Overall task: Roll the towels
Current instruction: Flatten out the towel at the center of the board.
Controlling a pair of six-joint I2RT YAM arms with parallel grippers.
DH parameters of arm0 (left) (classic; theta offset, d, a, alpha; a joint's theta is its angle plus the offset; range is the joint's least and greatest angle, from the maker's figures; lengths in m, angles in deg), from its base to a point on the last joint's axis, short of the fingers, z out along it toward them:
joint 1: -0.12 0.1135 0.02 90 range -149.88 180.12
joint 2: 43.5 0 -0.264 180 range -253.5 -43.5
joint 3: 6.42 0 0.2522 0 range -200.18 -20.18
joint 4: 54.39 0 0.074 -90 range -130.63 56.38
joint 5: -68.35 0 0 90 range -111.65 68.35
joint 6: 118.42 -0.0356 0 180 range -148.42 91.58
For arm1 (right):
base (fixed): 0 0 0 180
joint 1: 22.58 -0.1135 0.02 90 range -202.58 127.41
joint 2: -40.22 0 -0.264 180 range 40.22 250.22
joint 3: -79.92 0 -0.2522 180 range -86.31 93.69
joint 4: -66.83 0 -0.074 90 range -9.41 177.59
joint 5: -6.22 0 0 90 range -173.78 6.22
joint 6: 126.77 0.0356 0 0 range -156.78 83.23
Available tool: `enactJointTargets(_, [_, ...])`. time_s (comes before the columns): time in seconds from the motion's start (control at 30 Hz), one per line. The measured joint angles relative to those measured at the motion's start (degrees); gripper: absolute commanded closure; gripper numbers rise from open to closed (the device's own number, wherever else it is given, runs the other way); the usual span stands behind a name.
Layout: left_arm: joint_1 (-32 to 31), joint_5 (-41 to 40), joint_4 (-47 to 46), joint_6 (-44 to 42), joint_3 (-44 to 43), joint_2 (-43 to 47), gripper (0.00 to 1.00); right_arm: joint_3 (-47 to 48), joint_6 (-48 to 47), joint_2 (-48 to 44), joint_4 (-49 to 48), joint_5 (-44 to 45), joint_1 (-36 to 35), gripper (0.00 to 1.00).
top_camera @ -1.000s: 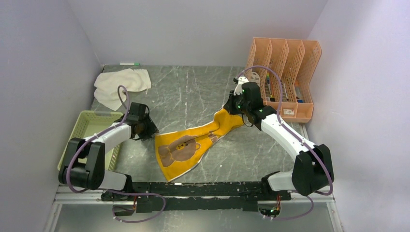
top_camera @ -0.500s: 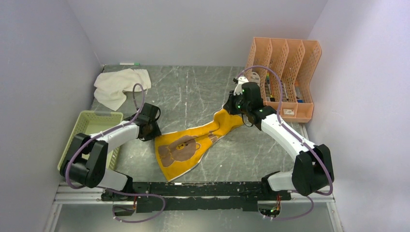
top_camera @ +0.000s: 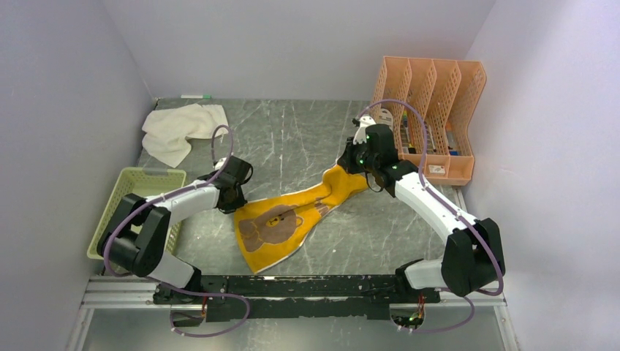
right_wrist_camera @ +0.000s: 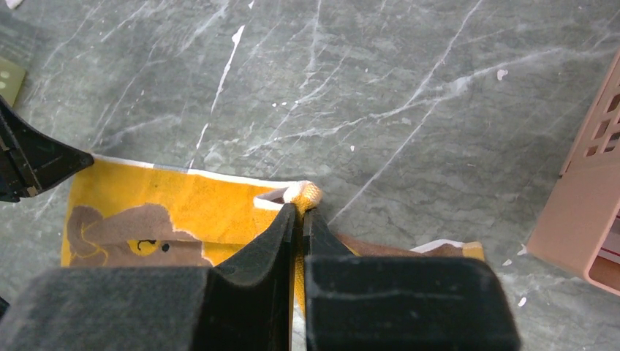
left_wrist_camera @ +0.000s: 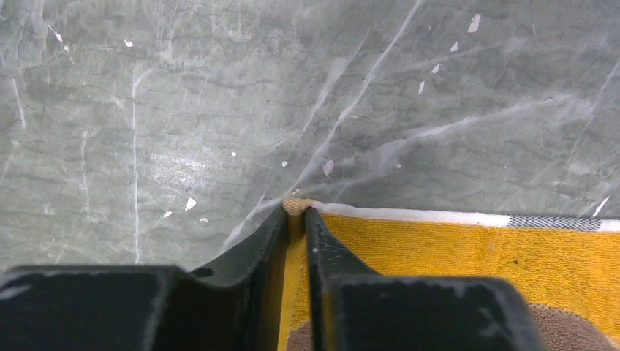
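Note:
The brown and mustard-yellow towel (top_camera: 281, 223) lies stretched across the middle of the table, bear picture up. My left gripper (top_camera: 235, 202) is shut on its far-left corner; in the left wrist view the corner (left_wrist_camera: 296, 207) pokes out between the closed fingers. My right gripper (top_camera: 352, 164) is shut on the towel's far-right corner, a bunched tip (right_wrist_camera: 305, 194) at the fingertips, held well off the table. The cream-white towel (top_camera: 180, 129) lies crumpled at the far left, away from both grippers.
A green mesh basket (top_camera: 136, 206) stands at the left edge beside my left arm. An orange file rack (top_camera: 431, 117) stands at the far right, close behind my right gripper. A pen (top_camera: 195, 96) lies by the back wall.
My left gripper has shut on the towel's left corner. My right gripper and the towel have stayed put.

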Motion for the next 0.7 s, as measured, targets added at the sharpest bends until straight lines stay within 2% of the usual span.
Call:
enactJointTargets(0.03, [-0.09, -0.26, -0.02, 0.04, -0.09, -0.15, 0.93, 0.0, 0.0, 0.0, 0.0, 0.0, 0.0, 1.0])
enactJointTargets(0.23, [-0.2, -0.7, -0.33, -0.48, -0.35, -0.35, 0.93, 0.0, 0.0, -0.37, 0.02, 0.46, 0.15, 1.0])
enactJointTargets(0.37, [2.32, -0.07, 1.75, -2.69, -2.29, -0.5, 0.93, -0.85, 0.24, -3.5, -0.63, 3.08, 0.5, 1.0])
enactJointTargets(0.57, [12.57, -0.72, 6.8, -10.34, -14.51, 4.98, 0.93, -3.98, 2.03, -15.91, -4.35, 9.84, 1.57, 1.0])
enactJointTargets(0.7, [13.88, -2.12, 6.01, -14.88, -22.77, 12.79, 0.93, -3.82, 3.28, -22.69, -7.56, 14.08, 1.66, 1.0])
